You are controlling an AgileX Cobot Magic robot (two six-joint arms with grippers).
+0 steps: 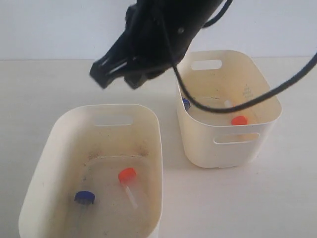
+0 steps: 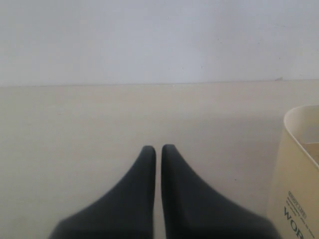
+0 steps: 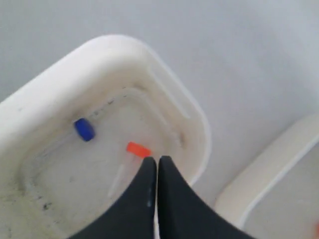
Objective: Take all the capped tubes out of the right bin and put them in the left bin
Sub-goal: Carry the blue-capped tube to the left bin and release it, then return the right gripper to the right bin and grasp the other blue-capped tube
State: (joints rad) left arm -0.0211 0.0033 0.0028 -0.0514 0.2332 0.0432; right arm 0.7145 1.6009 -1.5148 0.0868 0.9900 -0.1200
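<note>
- R claw [image 3: 157, 164]: clenched, tips pressed together, nothing in it. It hangs above the L bin [image 1: 59, 124], over its far end toward the R bin [image 1: 233, 148].
- L claw [image 2: 158, 149]: fingers closed to a thin slit, empty, well above bare table [image 1: 39, 89]. A cream bin wall w/ printed label [image 2: 299, 179] sits just beside it; can't tell which bin.
- L bin, near-left: holds 2 tubes on its speckled floor, lying apart.
- Blue-cap tube [image 1: 84, 197]: near the bin's left wall, clear body pointing toward the near end.
- Orange-cap tube [image 1: 127, 175]: mid-floor, cap at the far end, body angled near-right.
- R bin, far-right: 2 tubes inside.
- 2nd orange-cap tube [image 1: 239, 120]: cap close to the front wall by the slot handle, body running back.
- 2nd blue-cap tube [image 1: 186, 103]: cap against the left wall, partly hidden by rim and cable [image 1: 277, 89].
- Cable droops across the R bin's opening.
- Bins stand near each other, not touching.
</note>
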